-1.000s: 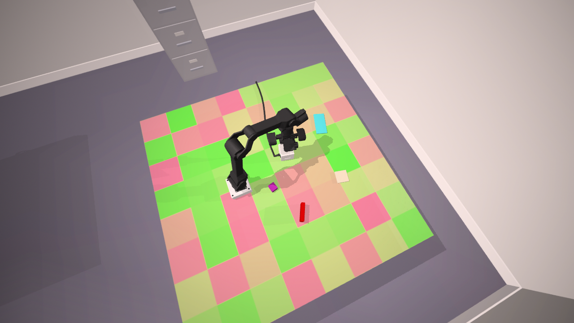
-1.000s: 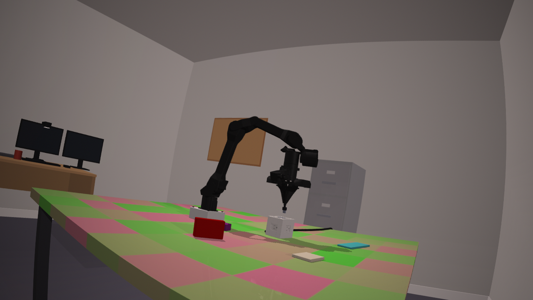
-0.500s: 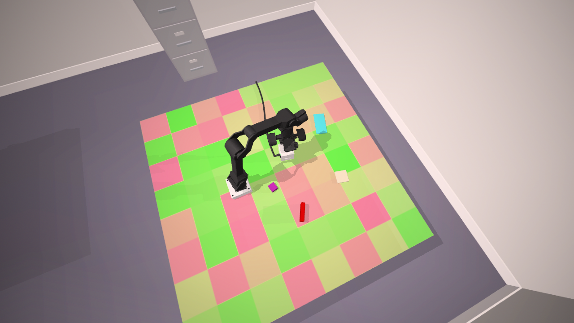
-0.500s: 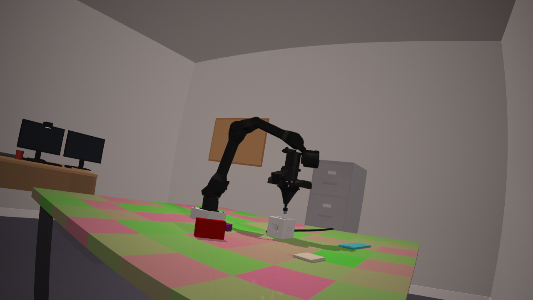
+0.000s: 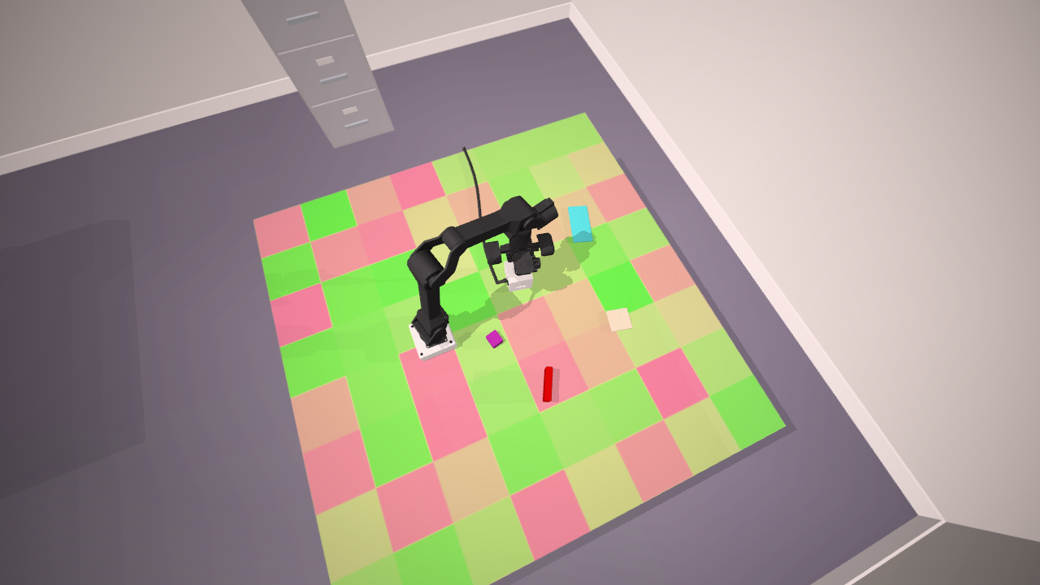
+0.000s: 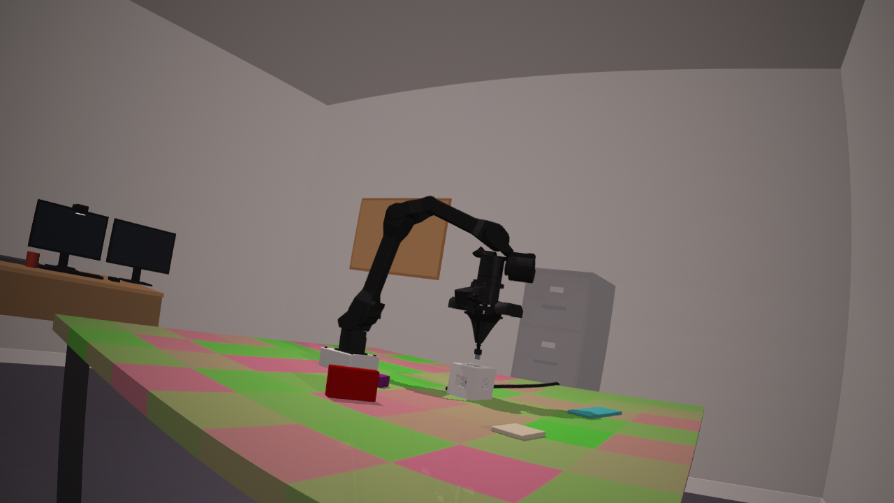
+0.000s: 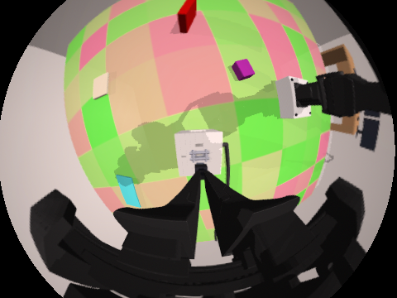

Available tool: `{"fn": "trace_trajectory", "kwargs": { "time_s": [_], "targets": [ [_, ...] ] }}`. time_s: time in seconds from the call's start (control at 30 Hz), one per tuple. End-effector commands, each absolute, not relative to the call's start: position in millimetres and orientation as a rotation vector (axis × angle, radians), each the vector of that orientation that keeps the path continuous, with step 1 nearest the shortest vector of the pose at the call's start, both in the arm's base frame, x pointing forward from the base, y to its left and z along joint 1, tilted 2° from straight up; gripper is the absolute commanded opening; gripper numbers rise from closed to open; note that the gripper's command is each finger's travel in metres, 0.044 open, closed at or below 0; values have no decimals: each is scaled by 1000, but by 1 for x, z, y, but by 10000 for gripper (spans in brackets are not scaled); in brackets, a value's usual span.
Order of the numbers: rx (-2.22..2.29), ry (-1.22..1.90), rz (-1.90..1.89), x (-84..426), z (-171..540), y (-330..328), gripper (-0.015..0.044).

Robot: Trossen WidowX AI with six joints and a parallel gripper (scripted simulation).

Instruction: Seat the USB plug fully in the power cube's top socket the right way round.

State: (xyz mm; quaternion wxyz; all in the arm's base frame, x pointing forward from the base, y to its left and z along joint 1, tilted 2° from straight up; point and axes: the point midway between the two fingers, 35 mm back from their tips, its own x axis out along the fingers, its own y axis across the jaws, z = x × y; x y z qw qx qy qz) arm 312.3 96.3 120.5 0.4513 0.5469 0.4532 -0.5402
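I've got the pincer (image 5: 520,259) (image 6: 478,342) (image 7: 202,174) narrow, fingers shut on the USB plug (image 6: 477,353) (image 7: 201,169), pointing down over the power cube (image 5: 519,282) (image 6: 471,383) (image 7: 186,155). In the ext. view I see the plug's metal end under its black body, right at the cube's top; can't tell if it's touching. Wrist cam shows the metal socket fittings (image 7: 200,156) on the top face, just beside the plug's black body. Not seated, AFAICT; can't tell which way round the plug is. Top view: my pincer hides it.

My arm (image 5: 479,225) (image 6: 378,269) (image 7: 351,95) arches over from its white base plate (image 5: 422,353) (image 6: 327,358) (image 7: 285,99). A blk cable (image 5: 476,188) (image 6: 528,385) (image 7: 227,163) runs along the tabletop (image 5: 523,451) (image 6: 375,431) (image 7: 178,83) by the cube.

Other stuff on the tabletop: purple block (image 5: 494,339) (image 6: 383,380) (image 7: 243,69) near the base; red block (image 5: 548,383) (image 6: 352,383) (image 7: 186,16) upright on a narrow side, apart from the cube; beige slab (image 5: 618,319) (image 6: 518,431) (image 7: 101,85) and cyan slab (image 5: 580,223) (image 6: 594,412) (image 7: 128,191) both flat, apart from each other. Grey filing cab. (image 5: 331,72) (image 6: 556,325) stands in the bkgd, off the tabletop.
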Motion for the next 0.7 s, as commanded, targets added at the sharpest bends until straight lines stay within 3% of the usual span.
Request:
{"fn": "trace_trajectory", "kwargs": {
  "time_s": [0.0,0.67],
  "targets": [
    [1342,1120,-1332,312,119,96,0],
    [1329,1117,-1332,312,117,94,0]
  ]
}}
